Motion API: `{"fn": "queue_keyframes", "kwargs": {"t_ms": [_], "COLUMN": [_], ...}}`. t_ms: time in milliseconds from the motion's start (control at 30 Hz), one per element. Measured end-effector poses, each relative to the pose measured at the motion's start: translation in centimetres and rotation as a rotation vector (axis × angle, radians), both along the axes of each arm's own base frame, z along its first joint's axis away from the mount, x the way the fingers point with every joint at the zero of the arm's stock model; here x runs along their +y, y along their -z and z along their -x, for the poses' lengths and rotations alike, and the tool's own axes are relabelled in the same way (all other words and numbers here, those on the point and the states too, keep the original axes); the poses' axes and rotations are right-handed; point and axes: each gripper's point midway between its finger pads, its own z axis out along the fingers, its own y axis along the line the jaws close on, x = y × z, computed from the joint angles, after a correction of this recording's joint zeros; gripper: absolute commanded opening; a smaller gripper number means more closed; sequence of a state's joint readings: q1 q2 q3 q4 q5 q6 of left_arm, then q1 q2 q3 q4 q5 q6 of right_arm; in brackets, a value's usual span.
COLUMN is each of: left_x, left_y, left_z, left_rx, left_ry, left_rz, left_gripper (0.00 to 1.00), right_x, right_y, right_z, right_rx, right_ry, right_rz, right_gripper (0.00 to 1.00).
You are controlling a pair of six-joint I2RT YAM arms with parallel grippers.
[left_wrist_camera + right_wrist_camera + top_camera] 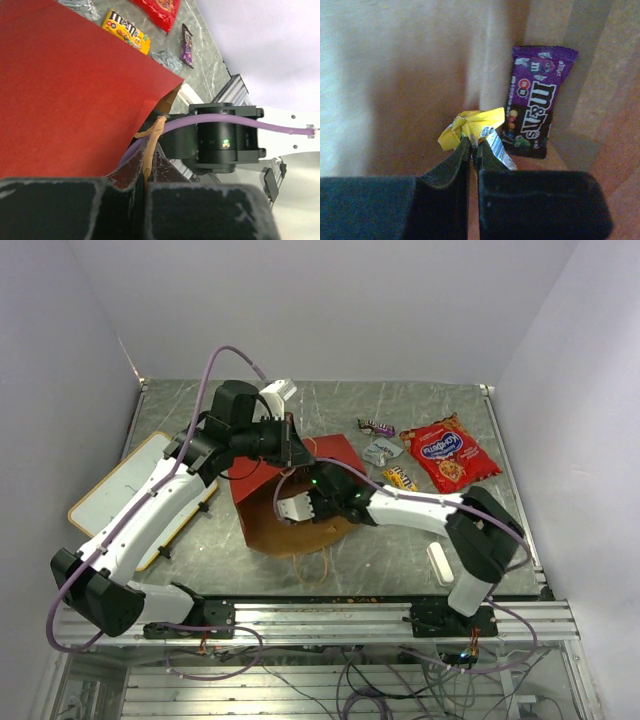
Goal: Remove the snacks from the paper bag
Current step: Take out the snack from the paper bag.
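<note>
Seen from above, the left pincer [291, 445] holds the handle of the paper bag [335, 452] and the right pincer [296, 507] reaches into its mouth, with the large red packet [448, 453] well apart from both. In the left wrist view, that pincer is clamped on the bag's tan handle [152, 137]. In the right wrist view, the right pincer is pinched on a yellow wrapper [472, 125] inside the bag, and a purple M&M's packet [535, 100] lies just beyond its tips.

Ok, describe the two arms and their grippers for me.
The left arm and right arm have white shells and black joints. A lilac cable runs along each. The left gripper and right gripper have blocky black fingers. A green light glows on the right wrist.
</note>
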State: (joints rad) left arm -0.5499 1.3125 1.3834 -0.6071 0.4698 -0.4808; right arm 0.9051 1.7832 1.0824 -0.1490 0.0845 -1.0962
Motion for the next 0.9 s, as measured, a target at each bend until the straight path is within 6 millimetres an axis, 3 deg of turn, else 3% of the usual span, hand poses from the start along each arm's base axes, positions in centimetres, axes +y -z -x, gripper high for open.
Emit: {"fn": "queue_keyframes", "kwargs": {"t_ms": [167,300,533,733,900], "left_x": [-0.5,-0.7,-1.1,-0.9,-1.0], "left_y": [-1.0,-0.1,0.8,0.9,1.0], "left_z": [-0.1,-1.0,-2.0,-2.5,-3.5], "left_rx": [-0.012,0.011,0.036,0.037,0.033], "left_ry": [0.021,0.009,0.003,-0.008,-0.021], "left_rz": [0.028,0.017,0.000,-0.002,-0.004], "left_gripper": [0.07,0.07,0.07,0.07,0.07], "right_x": [-1.0,0.1,1.7,0.7,-0.4], "right_y": [-2.3,-5.6,-9.0,-16.6,-22.6], "right_z": [3.8,5.6,7.8,10.4,10.6], "right_rx": [0.060,0.057,0.113,0.070,-0.008], "right_ry": [-0.078,-0.147,-0.223,-0.251,-0.234], "right_rz": [-0.099,-0.213,-0.361,-0.576,-0.681], "right_gripper": [0.00,0.00,0.00,0.00,0.00]}}
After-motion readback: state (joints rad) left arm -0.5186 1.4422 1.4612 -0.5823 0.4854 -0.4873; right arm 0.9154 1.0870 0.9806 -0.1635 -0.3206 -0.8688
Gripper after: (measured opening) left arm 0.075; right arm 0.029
